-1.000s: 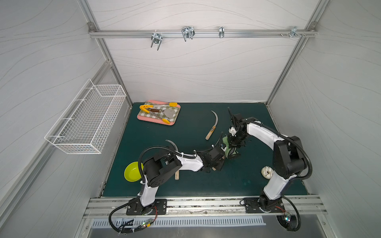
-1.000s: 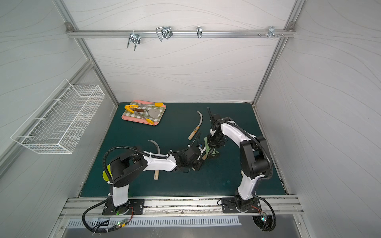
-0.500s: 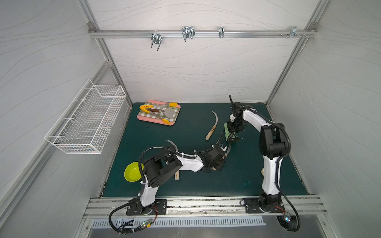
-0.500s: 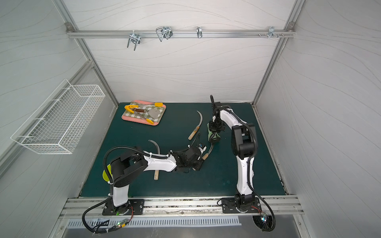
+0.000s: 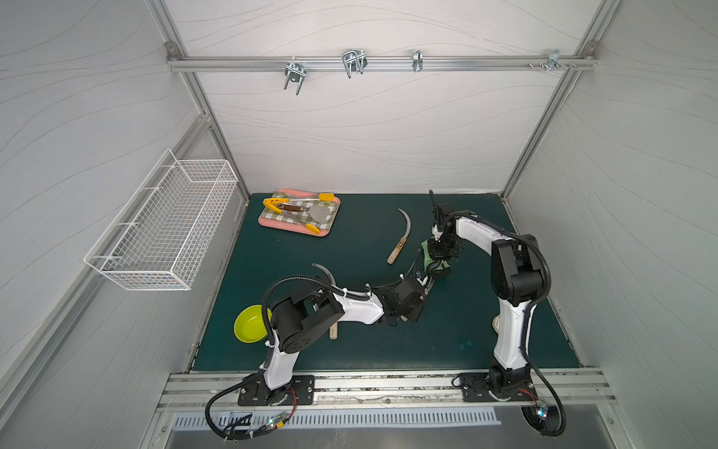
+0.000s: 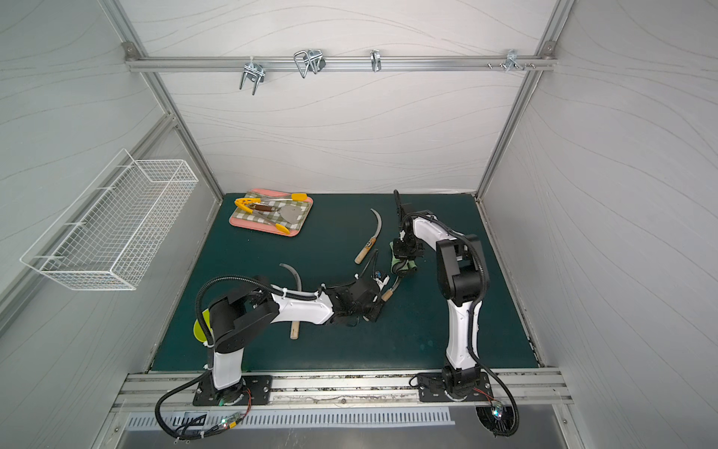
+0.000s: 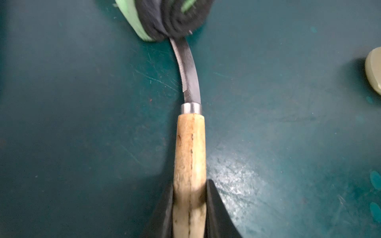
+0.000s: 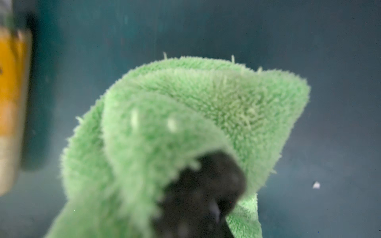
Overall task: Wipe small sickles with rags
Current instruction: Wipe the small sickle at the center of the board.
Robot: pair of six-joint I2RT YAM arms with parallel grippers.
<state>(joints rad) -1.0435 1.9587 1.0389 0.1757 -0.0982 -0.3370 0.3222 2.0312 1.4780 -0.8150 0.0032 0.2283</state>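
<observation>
The left hand (image 7: 190, 191) was clenched on the pale wooden handle of a sickle (image 7: 189, 144), its black fingers (image 7: 216, 210) pressing the wood from either side. Only the left wrist view showed this grip, along with the fine serration on the blade's inner edge and the blade's far part vanishing under the rag (image 7: 165, 18). In both top views the grip sat mostly hidden beneath the wrist. They placed the sickle just toward 3 o'clock from the middle of the green tabletop (image 5: 388, 350), handle toward 7 o'clock and blade reaching toward 1 o'clock into the rag. The right hand (image 5: 440, 255) came onto the rag from 12 o'clock. The blurred right wrist view showed light-green pile folded over a dark finger (image 8: 202, 185), the hand grasping the rag. A second sickle (image 5: 400, 245), orange-labelled, lay free toward 10 o'clock of the rag, near it but apart. A third sickle (image 5: 324, 271) lay partly under the left arm, toward 8 o'clock of centre. Only the top views showed the pink tray (image 5: 272, 226) at 11 o'clock, carrying tongs (image 5: 272, 203) and a spatula (image 5: 319, 212), and the yellow-green bowl (image 5: 248, 324) at 8 o'clock.
</observation>
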